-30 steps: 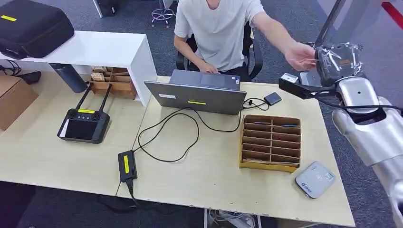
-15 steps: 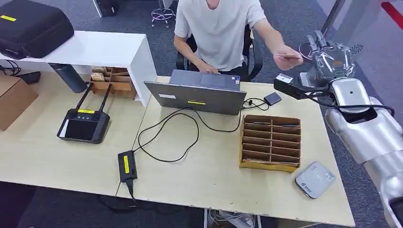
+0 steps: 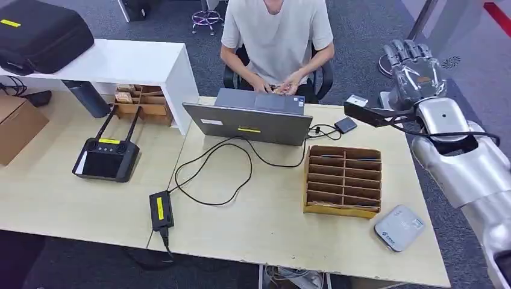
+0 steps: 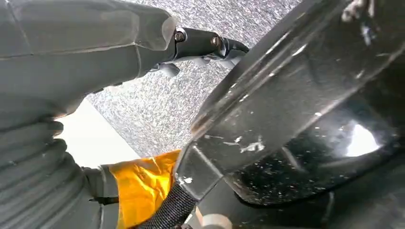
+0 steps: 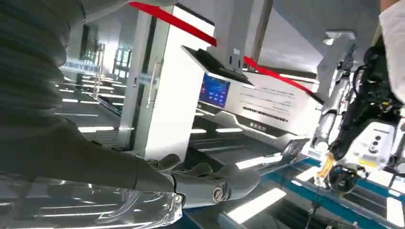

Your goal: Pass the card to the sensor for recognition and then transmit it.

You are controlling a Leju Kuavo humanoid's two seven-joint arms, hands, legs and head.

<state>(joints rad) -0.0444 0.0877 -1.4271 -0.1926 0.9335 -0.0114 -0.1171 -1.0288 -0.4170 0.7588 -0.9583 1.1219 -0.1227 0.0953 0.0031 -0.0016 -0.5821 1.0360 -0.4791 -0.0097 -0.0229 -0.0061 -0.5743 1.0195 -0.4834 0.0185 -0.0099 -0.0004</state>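
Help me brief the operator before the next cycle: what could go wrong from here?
1. The white-grey rounded card sensor sits near the front right corner of the light wooden table; the silver right arm could knock it off when it comes down.
2. The brown cardboard slotted box has narrow compartments; the right robot hand, raised, empty and with fingers apart, may fumble a thin card there.

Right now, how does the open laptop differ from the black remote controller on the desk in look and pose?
The laptop is grey, and its lid stands up; the remote controller is black and lies flat. A cable runs from the laptop's side, while the remote controller has two antennas raised toward the back. The laptop sits in front of the person; the remote controller lies apart on the left desk. Both carry a yellow sticker.
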